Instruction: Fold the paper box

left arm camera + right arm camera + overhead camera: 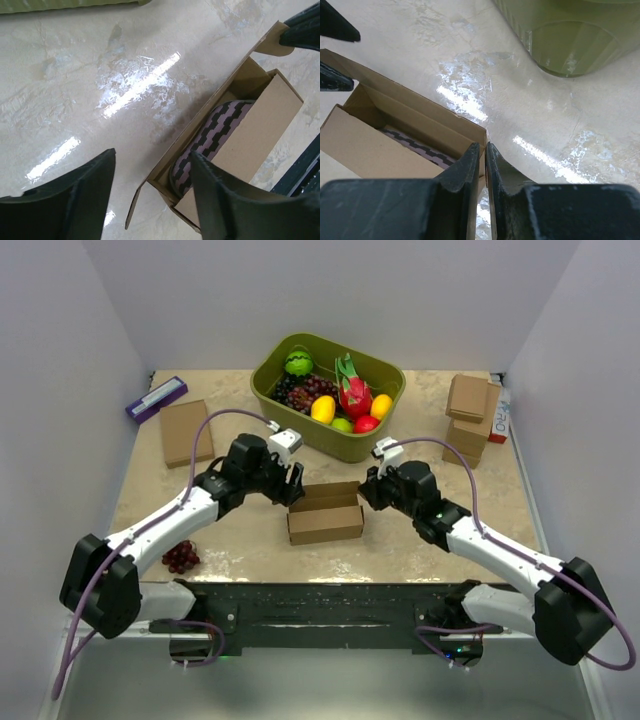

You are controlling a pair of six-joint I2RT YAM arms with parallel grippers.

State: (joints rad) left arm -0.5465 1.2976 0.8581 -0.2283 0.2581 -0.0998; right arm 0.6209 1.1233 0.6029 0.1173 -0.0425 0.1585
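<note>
The paper box stands in the middle of the table, a brown cardboard tray with its top open and a lid panel leaning over it. A pink-and-black patterned thing lies inside. My left gripper is open at the box's left end, straddling the corner and its loose side flap without gripping. At the right end, my right gripper is shut on the lid panel's loose side flap. In the top view the two grippers flank the box.
A green bin of fruit stands just behind the box, and its wall is close to my right gripper. A flat brown box and a purple box lie back left. Stacked small boxes stand back right. Grapes lie front left.
</note>
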